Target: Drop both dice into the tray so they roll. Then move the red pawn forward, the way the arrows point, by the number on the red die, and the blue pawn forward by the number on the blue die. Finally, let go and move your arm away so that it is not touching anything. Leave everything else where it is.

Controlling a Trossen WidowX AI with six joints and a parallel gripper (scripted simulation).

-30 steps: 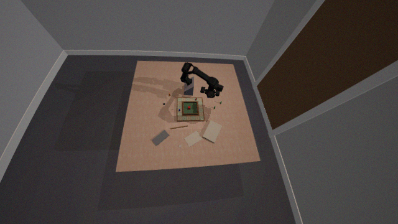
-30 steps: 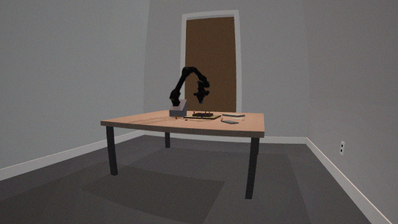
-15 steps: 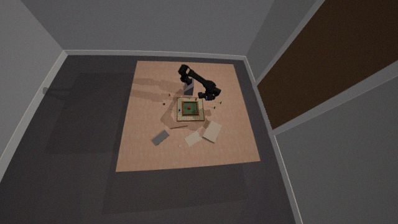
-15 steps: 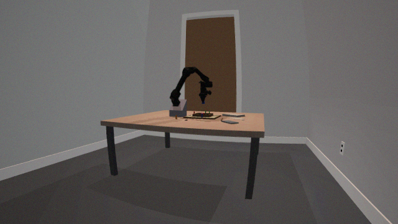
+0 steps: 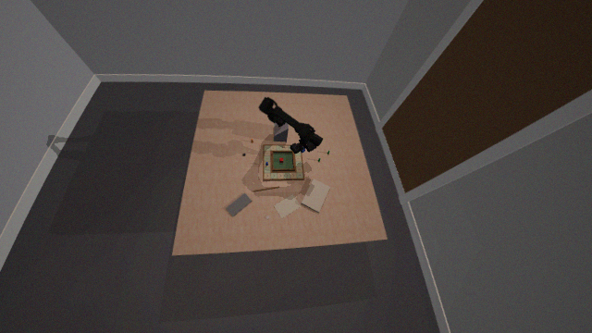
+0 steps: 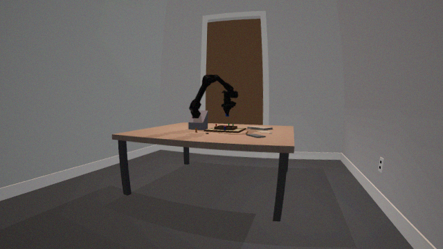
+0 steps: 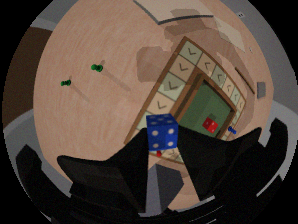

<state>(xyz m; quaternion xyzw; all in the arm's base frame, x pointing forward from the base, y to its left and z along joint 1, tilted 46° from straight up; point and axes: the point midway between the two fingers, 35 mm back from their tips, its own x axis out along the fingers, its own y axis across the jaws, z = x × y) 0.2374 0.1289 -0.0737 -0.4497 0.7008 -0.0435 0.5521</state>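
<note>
Already the red die [image 5: 281,160] [image 7: 210,125] lies in the tray [image 5: 283,171] [image 7: 183,106]; the gripper [image 5: 300,149] [image 6: 227,114] [image 7: 160,129] clamps the blue die [image 5: 303,150] [image 6: 227,115] [image 7: 162,132] above the board's edge (one drop left, seemingly), with both pawn moves probably to follow.

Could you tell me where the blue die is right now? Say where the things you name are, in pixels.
In the wrist view, the blue die [image 5: 303,150] [image 6: 227,115] [image 7: 162,132] sits between the gripper's fingertips [image 5: 302,149] [image 6: 227,115], held above the table [image 5: 222,231] [image 6: 208,141] [image 7: 75,45].

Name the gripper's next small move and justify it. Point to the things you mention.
Probably carry the blue die [image 7: 162,132] over the tray [image 5: 272,162] [image 7: 190,104]: the gripper [image 5: 302,150] [image 6: 227,115] [image 7: 160,129] grips it above the board's edge, while the red die [image 5: 281,160] [image 7: 210,125] already lies inside.
</note>
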